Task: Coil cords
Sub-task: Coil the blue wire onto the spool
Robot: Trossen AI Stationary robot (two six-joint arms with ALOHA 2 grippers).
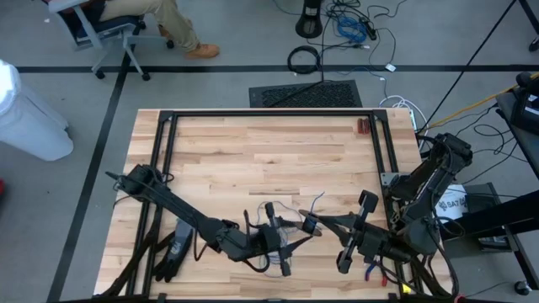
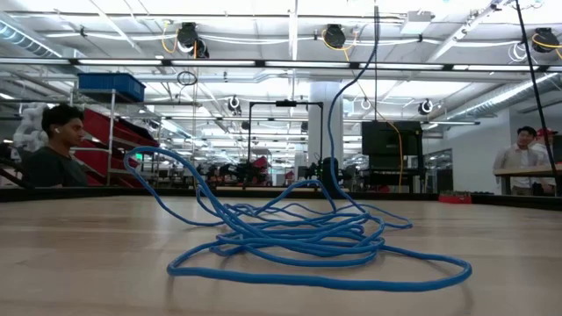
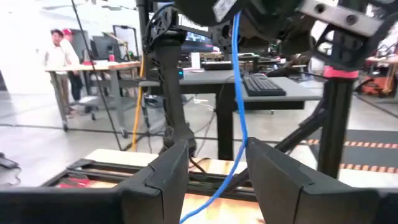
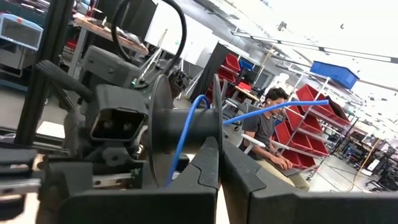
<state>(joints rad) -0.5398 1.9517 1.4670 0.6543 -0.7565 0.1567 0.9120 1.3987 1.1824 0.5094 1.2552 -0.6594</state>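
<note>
The table (image 1: pixel 253 151) was pale wood in butted planks with a satin, smooth finish, framed by matt black metal rails (image 1: pixel 269 113), and the blue cord (image 2: pixel 299 237) heaped just beneath the left gripper (image 3: pixel 214 171) looked like smooth, slightly glossy plastic-sheathed wire. That gripper's fingers (image 3: pixel 165 171) were matt dark plastic with flat, faintly textured faces on either side of the cord, and those of the right gripper (image 4: pixel 219 163) looked the same, with a dull dark disc (image 4: pixel 163 134), possibly metal, just ahead of them. The black glove (image 1: pixel 173 252) beside the left arm seemed soft matt cloth or rubber.
</note>
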